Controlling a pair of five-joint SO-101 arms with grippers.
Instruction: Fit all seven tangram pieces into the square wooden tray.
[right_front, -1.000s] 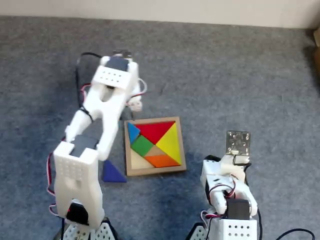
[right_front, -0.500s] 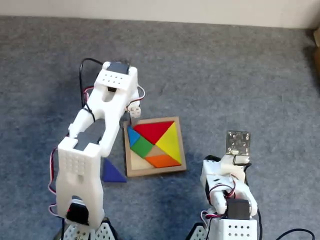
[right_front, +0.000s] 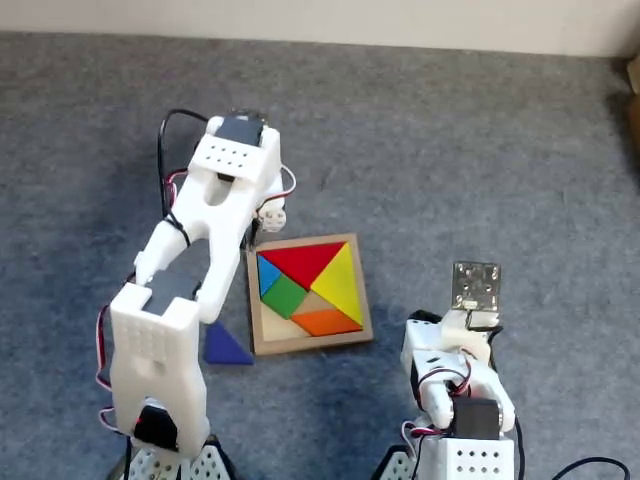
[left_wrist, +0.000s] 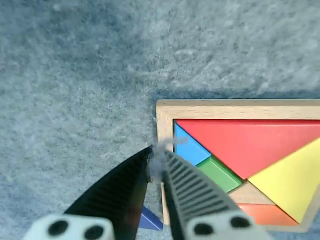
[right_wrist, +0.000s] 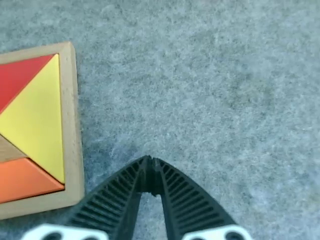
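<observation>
5 coloured tangram pieces sit in the square wooden tray (right_front: 310, 342) at the middle of the high view: red triangle (right_front: 305, 262), yellow triangle (right_front: 343, 285), green square (right_front: 285, 293), light blue piece (right_front: 267, 270) and orange piece (right_front: 322, 321). 1 dark blue triangle (right_front: 226, 347) lies flat on the grey carpet (right_front: 450, 150) just beside the tray's lower left corner, close against the left arm. 2 pale patches inside the tray we cannot call as bare wood or seated pieces.

At the tray's upper left corner hangs the left gripper (left_wrist: 159, 161), its fingers together with nothing visible between them. Near the tray's right rim, the right gripper (right_wrist: 150, 175) sits low over the carpet, fingers likewise together and empty.

We judge the loose triangle light, stiff and thin, with a smooth face that could slide out of a pinch. Lying flat, it offers only its edges. We would part the fingers across its broad middle, press slightly into the soft pile and close gently. A hard squeeze near a tip would likely flip it.
</observation>
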